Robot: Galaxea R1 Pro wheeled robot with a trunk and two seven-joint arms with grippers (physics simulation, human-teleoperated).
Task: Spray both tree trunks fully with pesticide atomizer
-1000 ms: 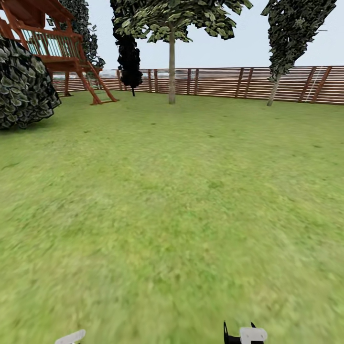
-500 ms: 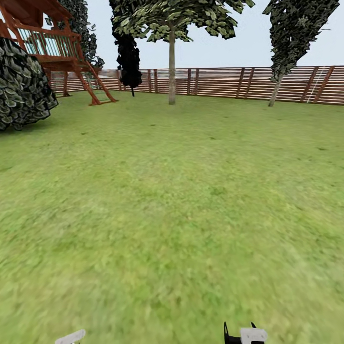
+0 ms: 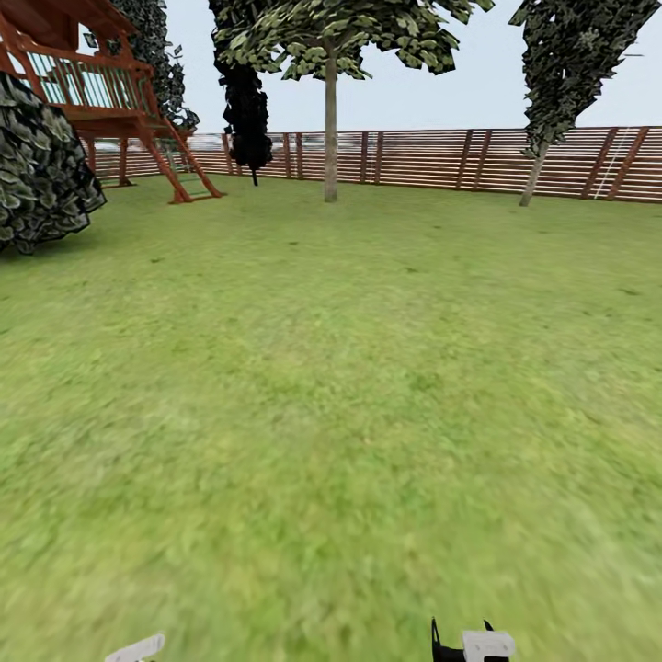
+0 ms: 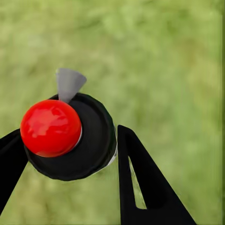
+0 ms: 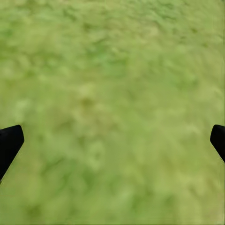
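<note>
- Left tool (image 4: 70, 154): black fingers (image 4: 140, 183) at the lower edge of the left wrist view, clamped on the atomizer (image 4: 70, 136).
- Right tool (image 5: 112, 140): fingertips (image 5: 9, 143) spread wide at that view's side edges, holding nothing.

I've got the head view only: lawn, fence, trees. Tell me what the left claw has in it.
Observer: In the left wrist view, the left claw is closed on the pesticide atomizer, with its fingers against the black cap below the red knob.
Operator: Report the nozzle.
Observer: The grey nozzle sticks out from the cap, over blurred grass.
Operator: Now give me the right claw.
Observer: In the right wrist view, the right claw is open, with nothing but grass between its tips.
</note>
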